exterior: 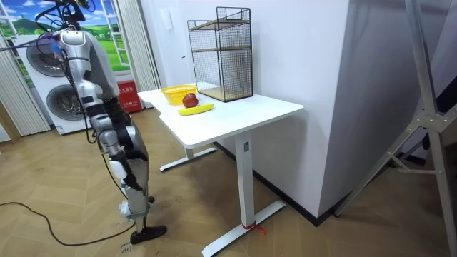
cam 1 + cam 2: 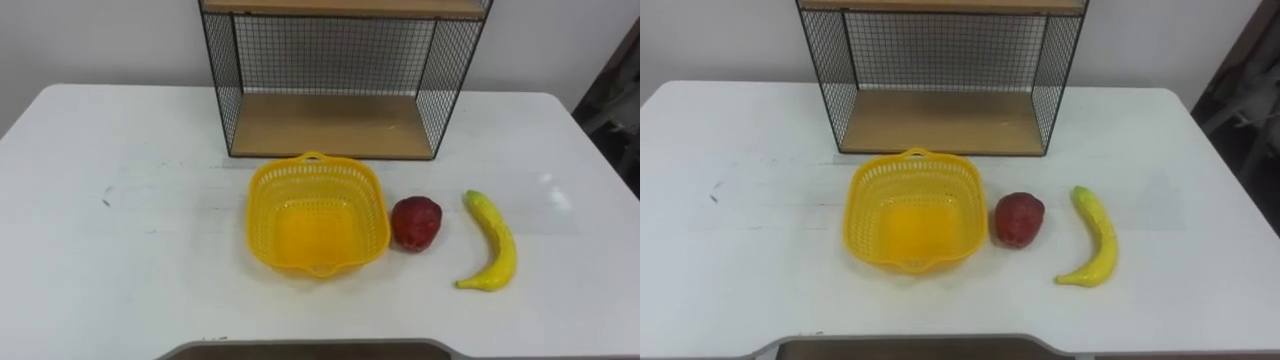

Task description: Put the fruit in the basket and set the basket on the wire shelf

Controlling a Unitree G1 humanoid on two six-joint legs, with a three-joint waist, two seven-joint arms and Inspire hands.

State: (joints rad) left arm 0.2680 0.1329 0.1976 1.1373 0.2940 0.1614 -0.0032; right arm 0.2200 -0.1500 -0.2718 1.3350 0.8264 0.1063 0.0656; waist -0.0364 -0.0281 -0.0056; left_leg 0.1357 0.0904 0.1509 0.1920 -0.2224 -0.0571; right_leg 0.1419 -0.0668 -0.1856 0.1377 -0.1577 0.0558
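Note:
An empty yellow mesh basket [image 2: 266,216] sits on the white table [image 2: 120,200], just in front of the wire shelf [image 2: 330,125]. A dark red apple [image 2: 416,222] lies close beside the basket's right side. Further right lies a yellow banana [image 2: 495,245], curved, with its green tip pointing away from me. The shelf's lower wooden board is bare. In the room view I stand at the table's near end, facing the basket [image 1: 175,91]. My right hand [image 1: 108,137] hangs low by my side, away from the table.
The table's front edge runs along the bottom of the eye views. Free tabletop spreads left of the basket and right of the banana. In the room view, washing machines [image 1: 50,71] stand behind me and a white partition [image 1: 378,107] stands at the right.

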